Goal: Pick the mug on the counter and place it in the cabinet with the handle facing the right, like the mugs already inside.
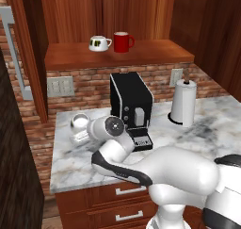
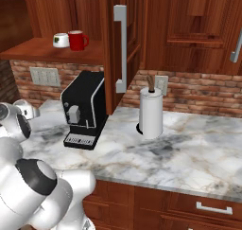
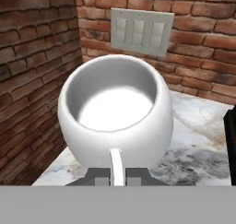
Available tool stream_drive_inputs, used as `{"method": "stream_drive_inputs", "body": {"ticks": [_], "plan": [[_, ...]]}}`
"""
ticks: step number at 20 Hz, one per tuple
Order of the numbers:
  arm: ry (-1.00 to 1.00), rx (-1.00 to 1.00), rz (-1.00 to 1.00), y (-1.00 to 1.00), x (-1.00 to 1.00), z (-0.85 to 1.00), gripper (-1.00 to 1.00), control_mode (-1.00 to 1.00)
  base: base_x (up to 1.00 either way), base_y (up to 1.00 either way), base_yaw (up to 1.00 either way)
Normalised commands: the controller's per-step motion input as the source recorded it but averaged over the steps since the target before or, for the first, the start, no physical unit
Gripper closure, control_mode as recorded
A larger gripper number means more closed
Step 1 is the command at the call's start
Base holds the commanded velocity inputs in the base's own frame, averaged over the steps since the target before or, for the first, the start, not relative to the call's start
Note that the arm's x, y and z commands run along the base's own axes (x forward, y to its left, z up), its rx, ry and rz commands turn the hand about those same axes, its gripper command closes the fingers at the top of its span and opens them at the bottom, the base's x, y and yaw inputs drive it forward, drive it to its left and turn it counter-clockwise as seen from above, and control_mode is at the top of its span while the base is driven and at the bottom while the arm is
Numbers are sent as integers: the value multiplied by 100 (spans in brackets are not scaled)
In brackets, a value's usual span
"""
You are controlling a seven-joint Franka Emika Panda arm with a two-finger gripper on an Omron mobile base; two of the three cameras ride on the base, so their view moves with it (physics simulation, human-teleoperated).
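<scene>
At the left end of the white-and-grey marbled stone counter, by the brick corner: small squat white mug, mouth up, its thin white loop handle between the tips of the two-finger gripper. Fingers narrow, pinched on that handle. Grasp looks made; lift, carry, and handle-right placement remain, by my reading.

Count, large to small: one reddish-brown wooden cabinet with open shelf; one black coffee machine; one white paper-towel roll; two shelf mugs, one glossy red mug, one white mug with a dark print.
</scene>
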Motion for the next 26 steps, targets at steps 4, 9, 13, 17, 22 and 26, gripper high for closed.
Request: {"method": "stream_drive_inputs", "body": {"ticks": [4, 9, 13, 17, 22, 26], "plan": [[0, 13, -2, 0, -10, 45, 100, -100, 0, 0, 0], [0, 4, -2, 0, -14, 40, 100, -100, 0, 0, 0], [0, 0, -2, 0, -13, 42, 100, -100, 0, 0, 0], [0, 1, -1, 0, -7, 42, 100, -100, 0, 0, 0], [0, 5, 0, 0, -3, 48, 100, -100, 0, 0, 0], [0, 7, 0, 0, -7, 54, 100, -100, 0, 0, 0]]}}
